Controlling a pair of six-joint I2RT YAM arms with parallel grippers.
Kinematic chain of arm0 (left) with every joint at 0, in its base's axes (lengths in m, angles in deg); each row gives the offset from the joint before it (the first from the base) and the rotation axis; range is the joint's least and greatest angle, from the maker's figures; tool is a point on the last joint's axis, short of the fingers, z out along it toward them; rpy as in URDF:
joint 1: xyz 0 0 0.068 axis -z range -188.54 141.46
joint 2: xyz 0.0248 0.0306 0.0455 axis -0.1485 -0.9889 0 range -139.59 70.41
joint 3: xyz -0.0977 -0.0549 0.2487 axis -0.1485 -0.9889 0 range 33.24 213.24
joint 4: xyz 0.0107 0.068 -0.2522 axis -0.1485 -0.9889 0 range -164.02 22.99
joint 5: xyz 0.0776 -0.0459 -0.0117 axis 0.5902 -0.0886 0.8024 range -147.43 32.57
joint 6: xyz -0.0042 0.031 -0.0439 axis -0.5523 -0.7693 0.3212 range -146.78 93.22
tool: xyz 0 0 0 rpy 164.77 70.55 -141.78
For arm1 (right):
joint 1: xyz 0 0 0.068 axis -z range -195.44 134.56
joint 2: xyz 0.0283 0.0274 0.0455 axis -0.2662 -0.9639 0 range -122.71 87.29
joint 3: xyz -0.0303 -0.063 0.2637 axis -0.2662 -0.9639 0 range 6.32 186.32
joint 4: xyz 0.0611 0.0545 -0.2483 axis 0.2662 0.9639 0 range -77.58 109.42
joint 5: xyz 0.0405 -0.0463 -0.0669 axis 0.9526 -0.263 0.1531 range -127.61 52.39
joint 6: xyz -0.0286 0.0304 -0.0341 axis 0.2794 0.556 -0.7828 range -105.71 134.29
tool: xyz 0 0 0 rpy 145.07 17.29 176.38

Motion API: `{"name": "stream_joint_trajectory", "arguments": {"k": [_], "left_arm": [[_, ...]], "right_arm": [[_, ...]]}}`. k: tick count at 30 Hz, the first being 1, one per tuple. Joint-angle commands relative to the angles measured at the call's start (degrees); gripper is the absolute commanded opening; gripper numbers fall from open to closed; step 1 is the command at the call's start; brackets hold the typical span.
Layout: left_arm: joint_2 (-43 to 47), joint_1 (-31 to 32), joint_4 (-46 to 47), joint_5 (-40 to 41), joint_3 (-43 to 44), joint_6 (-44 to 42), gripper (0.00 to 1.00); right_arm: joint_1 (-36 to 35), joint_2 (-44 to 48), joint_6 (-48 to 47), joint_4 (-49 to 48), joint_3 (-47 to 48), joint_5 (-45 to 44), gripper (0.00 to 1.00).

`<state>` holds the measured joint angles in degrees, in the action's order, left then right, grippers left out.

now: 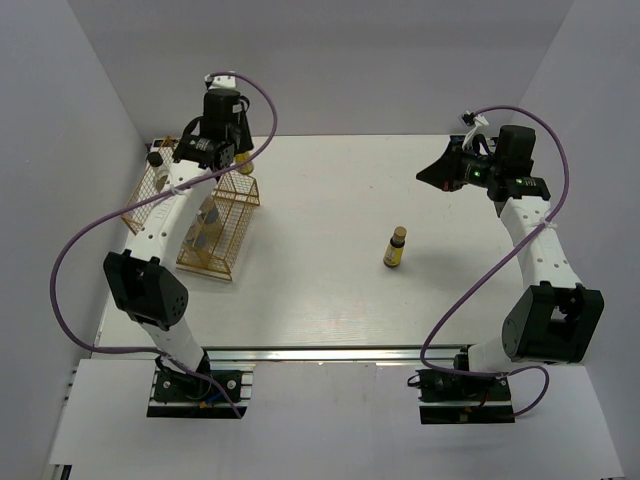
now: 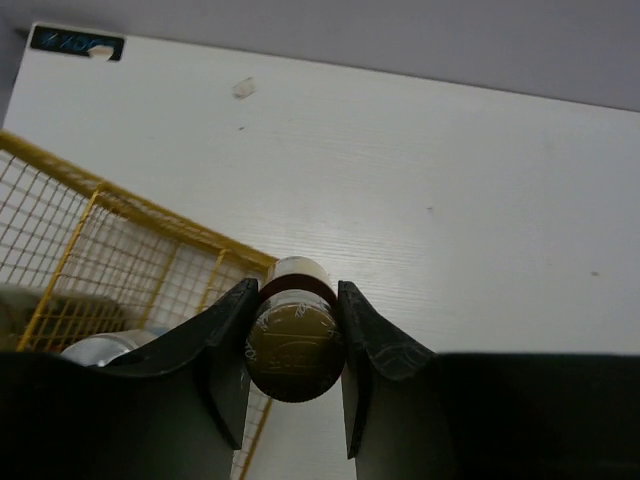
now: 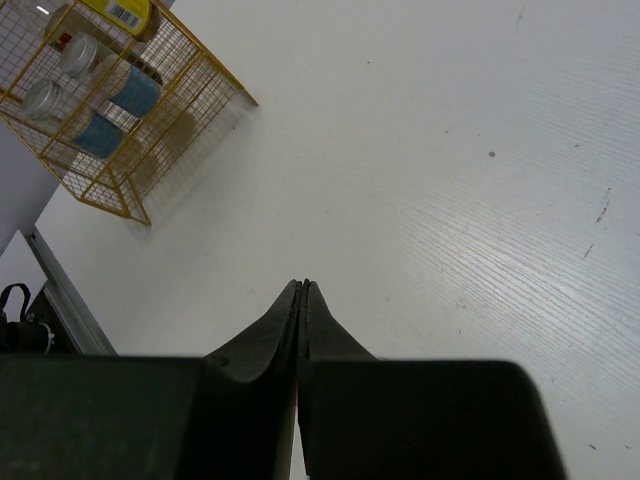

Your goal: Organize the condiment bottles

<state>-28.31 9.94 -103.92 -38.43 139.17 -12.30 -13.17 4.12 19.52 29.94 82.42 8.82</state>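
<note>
My left gripper (image 2: 293, 290) is shut on a dark amber bottle (image 2: 294, 340), seen from its base, and holds it over the far end of the gold wire basket (image 2: 120, 215). In the top view this gripper (image 1: 238, 155) is at the basket's (image 1: 238, 215) back end. A second amber bottle (image 1: 395, 248) with a yellow label stands upright alone mid-table. Two white bottles with silver caps (image 3: 78, 52) and blue labels (image 3: 98, 135) sit inside the basket (image 3: 185, 135). My right gripper (image 3: 302, 287) is shut and empty above bare table at the right (image 1: 440, 172). I can make out the larger black-capped bottle at the basket's back-left corner.
The basket lies along the table's left side near the left wall. White walls enclose the table (image 1: 330, 290) on the left, back and right. An aluminium rail (image 1: 330, 352) runs along the near edge.
</note>
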Motion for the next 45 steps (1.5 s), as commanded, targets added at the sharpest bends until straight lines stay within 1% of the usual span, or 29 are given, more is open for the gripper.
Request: {"name": "stream_joint_trajectory", "arguments": {"k": [1, 10, 16, 26, 27, 28, 30, 31, 32, 33, 35, 36, 39, 40, 41, 43, 44, 45], "left_arm": [[2.5, -1.6, 0.8, 0.8, -2.2, -0.6, 0.0], [2.1, -2.5, 4.0, 1.4, -8.8, -1.6, 0.0], [2.5, -3.0, 6.1, 3.4, -14.4, -1.8, 0.0], [2.7, -3.6, 8.5, 2.4, -19.5, -0.7, 0.0], [2.7, -3.7, 8.5, 2.5, -19.9, -0.5, 0.01], [2.7, -3.7, 8.5, 2.5, -20.1, -0.3, 0.04], [2.8, -3.6, 8.6, 2.6, -20.6, -0.2, 0.21], [2.8, -3.7, 8.6, 2.8, -20.7, -0.1, 0.32], [3.0, -3.8, 8.5, 2.8, -20.9, -0.1, 0.51], [3.0, -3.8, 8.5, 2.9, -21.0, 0.0, 0.58], [3.2, -3.8, 8.3, 3.1, -21.3, 0.1, 0.68], [3.3, -3.7, 8.3, 3.1, -21.5, 0.2, 0.75], [3.6, -3.8, 8.2, 3.2, -21.7, 0.5, 0.84], [3.8, -3.8, 8.1, 3.2, -21.6, 0.5, 0.85], [4.0, -3.8, 8.2, 3.1, -21.5, 0.5, 0.86], [4.7, -3.8, 7.9, 2.4, -20.2, 0.5, 0.88], [5.0, -3.8, 7.8, 1.7, -19.5, 0.4, 0.88], [5.8, -3.8, 7.8, 1.3, -18.8, 0.2, 0.89]], "right_arm": [[0.1, 1.5, -1.3, -0.2, 0.6, 0.7, 0.0], [0.1, 2.0, -1.8, 0.3, 0.5, 0.1, 0.0], [0.1, 1.9, -2.0, 0.5, 0.5, 0.1, 0.0], [0.1, 1.9, -2.1, 0.8, 0.5, 0.1, 0.0], [0.1, 1.8, -2.2, 0.8, 0.6, 0.1, 0.0], [0.1, 1.9, -2.2, 0.8, 0.5, 0.1, 0.0], [0.1, 2.0, -2.2, 0.8, 0.5, 0.1, 0.0], [0.1, 2.0, -2.2, 0.8, 0.5, 0.1, 0.02], [0.1, 1.9, -2.2, 0.8, 0.5, 0.1, 0.05], [0.1, 1.9, -2.2, 0.8, 0.5, 0.1, 0.06], [0.1, 1.9, -2.2, 0.9, 0.5, 0.2, 0.09], [0.1, 1.9, -2.2, 0.9, 0.5, 0.2, 0.11], [0.1, 1.9, -2.3, 0.9, 0.5, 0.3, 0.17], [0.1, 1.9, -2.7, 1.1, 0.7, 0.7, 0.19], [0.1, 1.9, -3.1, 1.3, 0.8, 1.0, 0.25], [0.1, 2.1, -5.6, 2.3, 1.2, 3.2, 0.35], [0.0, 2.2, -7.8, 2.8, 1.4, 4.0, 0.45], [-0.1, 2.3, -9.7, 4.3, 1.7, 5.0, 0.49]]}}
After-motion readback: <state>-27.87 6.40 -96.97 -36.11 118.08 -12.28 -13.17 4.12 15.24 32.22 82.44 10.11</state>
